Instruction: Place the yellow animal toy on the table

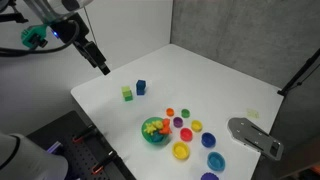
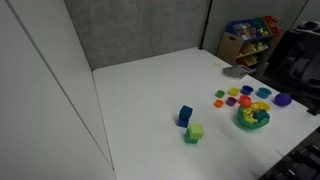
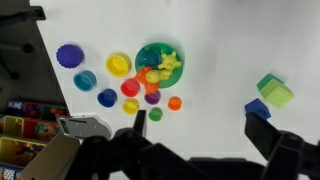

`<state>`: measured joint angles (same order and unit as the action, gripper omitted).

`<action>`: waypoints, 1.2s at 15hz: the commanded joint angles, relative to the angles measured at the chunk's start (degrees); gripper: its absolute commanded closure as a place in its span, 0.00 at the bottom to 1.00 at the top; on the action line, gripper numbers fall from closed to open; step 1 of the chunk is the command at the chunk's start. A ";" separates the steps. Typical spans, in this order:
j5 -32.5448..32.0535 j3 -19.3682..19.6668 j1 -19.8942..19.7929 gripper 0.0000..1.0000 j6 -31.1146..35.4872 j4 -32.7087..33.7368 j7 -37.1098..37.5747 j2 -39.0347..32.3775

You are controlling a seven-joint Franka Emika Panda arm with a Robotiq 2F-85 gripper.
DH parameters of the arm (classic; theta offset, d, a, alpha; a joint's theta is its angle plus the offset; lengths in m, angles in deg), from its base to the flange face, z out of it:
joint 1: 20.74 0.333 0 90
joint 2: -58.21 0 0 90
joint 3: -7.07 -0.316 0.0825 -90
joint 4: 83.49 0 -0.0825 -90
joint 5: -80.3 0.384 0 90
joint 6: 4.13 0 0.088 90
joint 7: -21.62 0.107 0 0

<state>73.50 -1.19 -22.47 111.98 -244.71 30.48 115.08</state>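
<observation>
The yellow animal toy [image 3: 168,64] lies in the green bowl [image 3: 146,50] with other small coloured pieces. It also shows in the bowl [image 1: 156,139] in an exterior view [image 1: 151,126]. My gripper [image 3: 198,125] is open and empty, high above the white table [image 3: 210,60] and well away from the bowl. In an exterior view the gripper [image 1: 102,68] hangs over the table's far left corner. The bowl [image 2: 252,124] is seen at the right edge in an exterior view; the gripper is out of that view.
Several small coloured cups [image 3: 119,66] stand round the bowl. A blue cube [image 3: 257,107] and a yellow-green cube [image 3: 274,90] stand together apart from the bowl. A grey flat object [image 1: 255,137] lies at the table's edge. A shelf of toys [image 2: 250,38] stands beyond.
</observation>
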 commanded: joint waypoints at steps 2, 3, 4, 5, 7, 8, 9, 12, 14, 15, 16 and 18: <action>-0.35 0.34 0.41 0.00 -0.20 0.15 0.31 -0.13; -0.35 0.34 0.41 0.00 -0.20 0.15 0.31 -0.14; -0.24 0.44 0.25 0.00 -0.13 0.64 0.38 -0.96; -0.04 0.67 -0.05 0.00 0.11 1.43 0.57 -2.16; 0.31 1.26 -0.48 0.00 0.43 3.05 0.69 -4.62; 0.43 1.50 -0.64 0.00 0.87 3.74 0.86 -5.99; 0.53 1.88 -0.88 0.00 1.40 4.45 1.06 -7.50; 0.66 3.37 -1.73 0.00 3.70 5.82 1.22 -12.03; 0.58 4.41 -2.80 0.00 5.90 6.39 1.50 -15.38; 0.55 4.99 -3.40 0.00 7.12 6.72 1.61 -17.21; 0.61 5.57 -3.93 0.00 8.31 6.96 1.68 -18.89; 0.54 6.70 -5.26 0.00 11.36 7.28 2.11 -22.63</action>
<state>73.61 4.11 -26.18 120.57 -240.13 31.34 98.80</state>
